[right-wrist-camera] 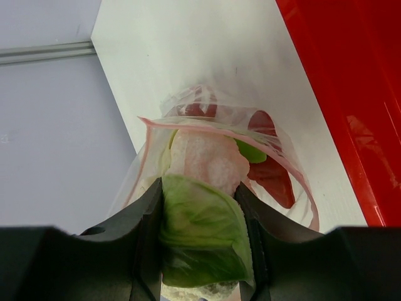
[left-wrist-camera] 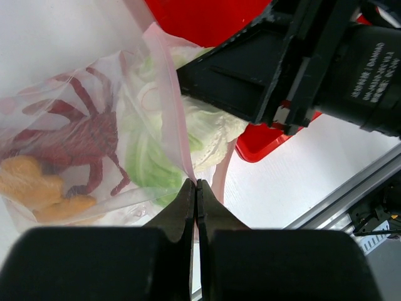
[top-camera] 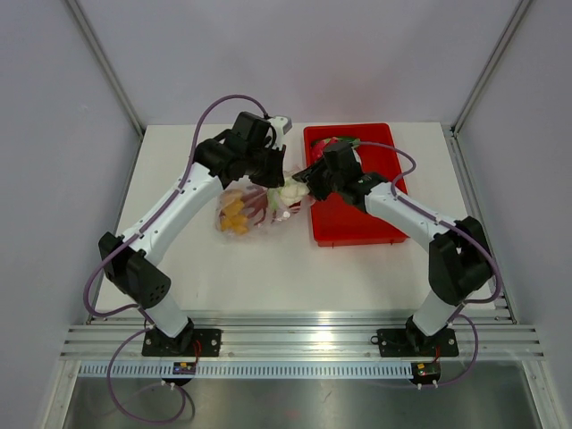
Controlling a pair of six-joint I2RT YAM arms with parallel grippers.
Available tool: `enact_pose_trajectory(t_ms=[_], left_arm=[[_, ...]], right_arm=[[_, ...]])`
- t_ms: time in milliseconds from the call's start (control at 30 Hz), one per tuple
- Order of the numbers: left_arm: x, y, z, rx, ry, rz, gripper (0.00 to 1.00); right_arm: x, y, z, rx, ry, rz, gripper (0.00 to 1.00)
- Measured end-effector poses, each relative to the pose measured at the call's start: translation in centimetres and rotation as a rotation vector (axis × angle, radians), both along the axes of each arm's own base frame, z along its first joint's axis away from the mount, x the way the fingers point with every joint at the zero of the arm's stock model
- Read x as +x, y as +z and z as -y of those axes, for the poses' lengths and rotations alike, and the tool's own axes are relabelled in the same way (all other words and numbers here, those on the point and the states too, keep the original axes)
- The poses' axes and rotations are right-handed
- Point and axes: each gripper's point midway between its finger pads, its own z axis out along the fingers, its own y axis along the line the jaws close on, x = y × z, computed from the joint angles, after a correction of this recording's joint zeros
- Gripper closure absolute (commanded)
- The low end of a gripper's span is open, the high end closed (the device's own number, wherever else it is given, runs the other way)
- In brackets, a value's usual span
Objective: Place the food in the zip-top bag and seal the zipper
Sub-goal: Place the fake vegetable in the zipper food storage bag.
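Note:
The clear zip-top bag point(top-camera: 243, 211) lies left of the red tray and holds orange-yellow pieces point(top-camera: 234, 214) and a dark-red crab-like figure point(left-wrist-camera: 84, 135). My left gripper point(top-camera: 273, 174) is shut on the bag's pink zipper strip point(left-wrist-camera: 182, 135) at the mouth, jaws closed point(left-wrist-camera: 197, 183). My right gripper point(top-camera: 306, 189) is shut on the white cauliflower piece with green leaves point(right-wrist-camera: 200, 229). The piece's white top sits in the bag's open mouth point(right-wrist-camera: 207, 160), ringed by the zipper point(right-wrist-camera: 188, 125). It also shows through the plastic in the left wrist view point(left-wrist-camera: 147, 157). The crab-like figure point(right-wrist-camera: 270, 179) lies inside.
The red tray point(top-camera: 353, 223) stands right of the bag, under the right arm; a pink-green fruit point(top-camera: 338, 141) sits at its far end. The right gripper's black body point(left-wrist-camera: 294, 69) hangs close above the bag mouth. The table's side and back walls enclose the area.

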Motion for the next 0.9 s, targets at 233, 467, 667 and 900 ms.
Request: enact_pose_trajectory(t_ms=[233, 467, 667, 900], left_arm=[[-0.3, 0.0, 0.3, -0.021, -0.002, -0.020, 1.00], [-0.5, 0.3, 0.5, -0.036, -0.003, -0.031, 1.00], [-0.4, 0.5, 0.3, -0.065, 0.002, -0.055, 1.00], [-1.8, 1.7, 1.1, -0.156, -0.045, -0.113, 1.00]], right_arm=[[-1.1, -0.5, -3.6, -0.040, 0.082, 0.018, 0.96], [-2.3, -1.2, -5.7, -0.081, 0.183, 0.027, 0.47], [-2.9, -1.4, -5.1, -0.133, 0.236, 0.054, 0.22], [-4.7, -0.7, -3.4, -0.224, 0.312, 0.074, 0.19]])
